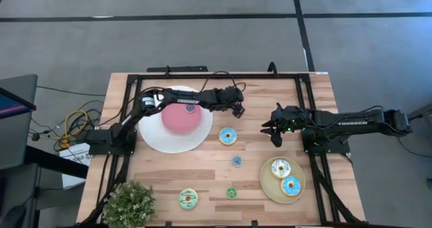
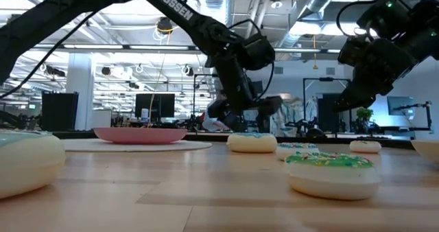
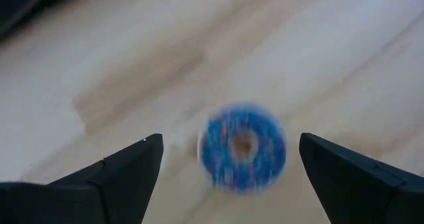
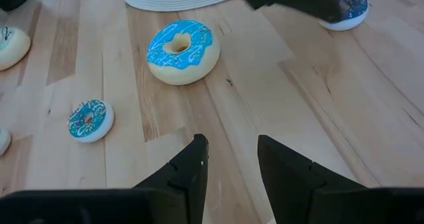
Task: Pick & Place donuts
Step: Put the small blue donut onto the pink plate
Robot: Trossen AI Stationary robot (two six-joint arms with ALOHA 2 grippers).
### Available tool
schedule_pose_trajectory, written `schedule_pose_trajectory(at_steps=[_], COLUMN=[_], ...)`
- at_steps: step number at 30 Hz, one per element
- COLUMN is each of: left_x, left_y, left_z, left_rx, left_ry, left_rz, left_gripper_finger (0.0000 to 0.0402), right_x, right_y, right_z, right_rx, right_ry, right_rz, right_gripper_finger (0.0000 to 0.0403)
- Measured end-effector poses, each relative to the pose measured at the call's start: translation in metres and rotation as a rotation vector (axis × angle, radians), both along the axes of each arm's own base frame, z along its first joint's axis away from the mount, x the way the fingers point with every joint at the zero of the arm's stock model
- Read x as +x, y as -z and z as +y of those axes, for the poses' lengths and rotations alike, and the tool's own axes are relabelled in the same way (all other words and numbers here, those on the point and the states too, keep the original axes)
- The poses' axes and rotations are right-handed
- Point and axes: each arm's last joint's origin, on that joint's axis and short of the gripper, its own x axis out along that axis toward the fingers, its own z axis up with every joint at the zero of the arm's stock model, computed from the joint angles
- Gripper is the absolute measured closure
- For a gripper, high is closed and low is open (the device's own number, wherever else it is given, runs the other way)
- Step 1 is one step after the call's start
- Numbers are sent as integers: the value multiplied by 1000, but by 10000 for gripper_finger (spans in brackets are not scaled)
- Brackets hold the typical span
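Observation:
My left gripper (image 1: 237,111) reaches past the big white plate and hangs open above a small blue sprinkled donut (image 3: 242,146). In the left wrist view the donut lies on the wood between the two fingers, untouched. In the right wrist view the left gripper partly hides this donut (image 4: 346,10). A larger blue-iced donut (image 1: 228,136) lies flat just nearer. A small teal donut (image 1: 237,161), a small green one (image 1: 231,193) and a pale green one (image 1: 188,199) lie toward the near edge. My right gripper (image 1: 274,129) waits part shut at the right, holding nothing.
The white plate with a pink centre (image 1: 152,137) lies under the left arm. A round tan plate (image 1: 266,181) at the near right carries two iced donuts. A potted plant (image 1: 128,204) stands at the near left corner. Bare wood lies between the two grippers.

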Motion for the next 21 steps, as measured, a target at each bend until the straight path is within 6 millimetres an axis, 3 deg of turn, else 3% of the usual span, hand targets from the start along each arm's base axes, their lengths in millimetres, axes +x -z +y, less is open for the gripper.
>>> schedule_pose_trajectory(at_steps=[9, 21], left_x=[8, 10], left_y=[17, 17], left_z=[-6, -6], left_rx=[61, 75], left_ry=[-35, -30], left_rz=[2, 5], left_gripper_finger=[64, 95], right_x=[0, 0], right_y=[0, 0], right_z=[0, 1], right_rx=[11, 15], right_ry=[-9, -19], right_rz=[-1, -1], right_gripper_finger=[281, 280])
